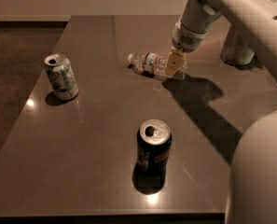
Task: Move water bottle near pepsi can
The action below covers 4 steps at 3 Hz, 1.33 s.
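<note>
Camera view looks down on a dark, glossy surface that carries three task-sized things; the water bottle lies on its side toward the far middle, its white cap pointing left and its red-and-blue label band facing up; the gripper is down at the bottle's right end, its pale tip overlapping the clear body just right of the label; whether it is clamped on the bottle or merely against it, I cannot tell; the white arm slants in from the upper right and throws a broad shadow on the surface beside the bottle; the pepsi can stands upright near the front edge, well apart from the bottle, its silver top open; a white-and-green can stands upright at the left, well apart from both; a grey cylindrical object stands at the far right, partly hidden behind the arm.
</note>
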{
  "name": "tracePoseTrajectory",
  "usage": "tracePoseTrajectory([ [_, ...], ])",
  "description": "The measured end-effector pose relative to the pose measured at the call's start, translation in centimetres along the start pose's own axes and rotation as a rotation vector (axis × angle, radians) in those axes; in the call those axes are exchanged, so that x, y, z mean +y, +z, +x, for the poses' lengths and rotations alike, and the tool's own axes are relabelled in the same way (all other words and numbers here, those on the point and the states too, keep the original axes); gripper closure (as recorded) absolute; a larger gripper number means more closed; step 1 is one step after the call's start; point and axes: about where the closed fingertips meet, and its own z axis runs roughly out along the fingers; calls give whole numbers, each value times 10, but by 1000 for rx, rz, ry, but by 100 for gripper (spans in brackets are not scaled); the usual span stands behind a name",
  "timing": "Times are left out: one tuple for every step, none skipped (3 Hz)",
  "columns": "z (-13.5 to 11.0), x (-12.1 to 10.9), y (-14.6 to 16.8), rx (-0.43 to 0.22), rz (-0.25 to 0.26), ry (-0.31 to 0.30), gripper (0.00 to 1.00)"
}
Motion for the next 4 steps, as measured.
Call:
tracePoseTrajectory([
  [5, 16, -14, -3, 2, -16, 87],
  [11, 43, -33, -11, 4, -30, 100],
  [17, 83, -54, -29, -4, -42, 100],
  [24, 117, -65, -41, -19, -46, 100],
])
